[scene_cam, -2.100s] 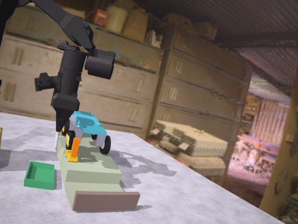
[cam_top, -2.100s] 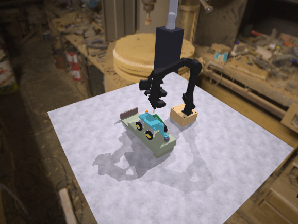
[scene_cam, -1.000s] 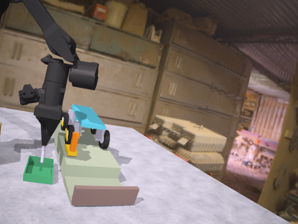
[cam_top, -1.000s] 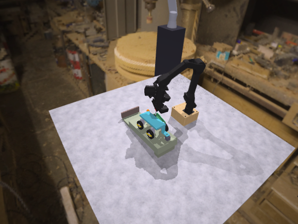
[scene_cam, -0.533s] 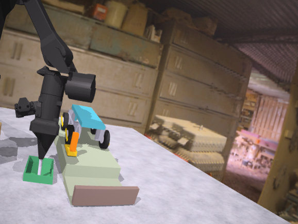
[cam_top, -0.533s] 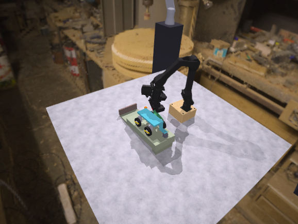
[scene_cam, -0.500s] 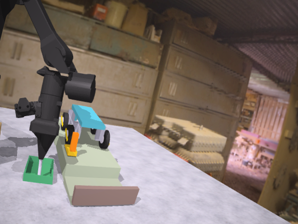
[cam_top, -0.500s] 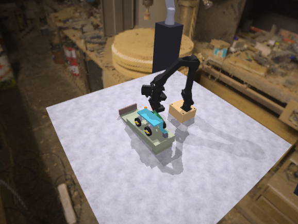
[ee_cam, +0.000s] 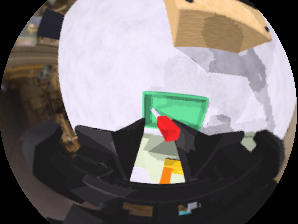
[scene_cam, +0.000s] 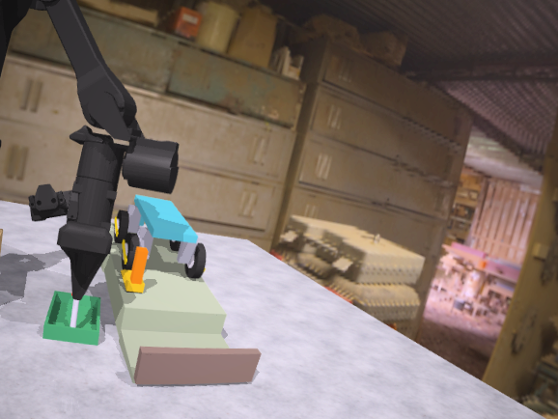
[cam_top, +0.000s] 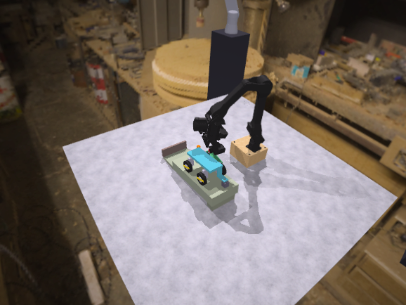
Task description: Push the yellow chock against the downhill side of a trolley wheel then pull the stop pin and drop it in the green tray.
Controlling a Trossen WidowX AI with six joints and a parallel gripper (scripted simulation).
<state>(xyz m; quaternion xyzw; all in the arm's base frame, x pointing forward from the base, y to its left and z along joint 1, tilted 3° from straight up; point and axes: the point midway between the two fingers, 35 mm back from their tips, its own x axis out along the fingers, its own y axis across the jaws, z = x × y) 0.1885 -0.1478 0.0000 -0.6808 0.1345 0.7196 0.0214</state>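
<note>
My gripper [cam_top: 211, 152] [scene_cam: 78, 295] [ee_cam: 157, 121] points down over the green tray [cam_top: 215, 157] [scene_cam: 72, 334] [ee_cam: 175, 93], fingers apart. The stop pin's red head [cam_top: 209, 151] [ee_cam: 168, 128] is between the open fingers, beside one of them; its white shaft [scene_cam: 74, 314] reaches down into the tray. The blue trolley [cam_top: 204, 159] [scene_cam: 166, 219] stands on the pale green ramp [cam_top: 224, 199] [scene_cam: 169, 300]. The yellow chock [scene_cam: 133, 282] [cam_top: 198, 146] [ee_cam: 165, 175] with its orange handle [scene_cam: 139, 265] sits at the downhill side of a near wheel [scene_cam: 131, 251]; exact contact is hard to tell.
A brown end board [cam_top: 174, 149] [scene_cam: 198, 367] stands at the ramp's low end. A grey block [cam_top: 225, 183] is at the uphill end. The arm's wooden base [cam_top: 247, 154] [ee_cam: 210, 30] is beyond the tray. The ramp and trolley are close beside the gripper.
</note>
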